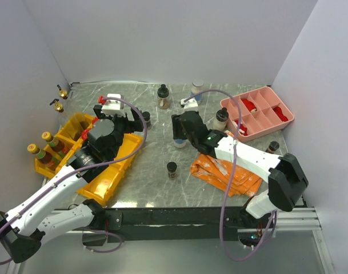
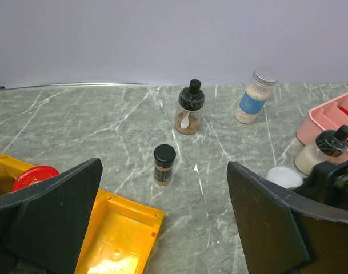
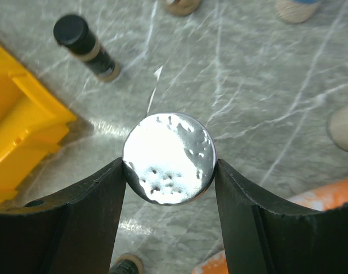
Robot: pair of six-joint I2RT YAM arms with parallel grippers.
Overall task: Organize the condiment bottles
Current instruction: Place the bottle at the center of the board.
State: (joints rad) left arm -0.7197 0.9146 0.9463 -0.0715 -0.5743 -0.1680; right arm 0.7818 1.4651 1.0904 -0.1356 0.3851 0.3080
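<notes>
The right gripper [image 3: 169, 164] is clamped on one shiny-lidded jar [image 3: 169, 153] mid-table. The left gripper [image 2: 163, 164] gapes wide and empty beside the yellow bins [image 1: 114, 171]. Two gold-spout bottles [image 1: 62, 90] stand far left. Two yellow-topped bottles [image 1: 50, 141] and two red-capped bottles [image 2: 34, 177] sit in the bins. Three small black-capped bottles [image 1: 172, 169], two black-topped jars [image 1: 163, 97] and one blue-labelled jar [image 1: 196, 89] stand loose. Orange packets [image 1: 225, 171] lie near right, and a pink tray [image 1: 264, 127] sits beyond them.

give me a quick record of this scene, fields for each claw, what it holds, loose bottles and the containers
left claw: open, empty, facing a small black-capped glass bottle of brown contents
right claw: shut on a shiny silver-lidded jar
standing at the back: black-topped glass jar with brown contents; silver-capped bottle with blue label
left side: yellow plastic bins
right side: pink divided tray
</notes>
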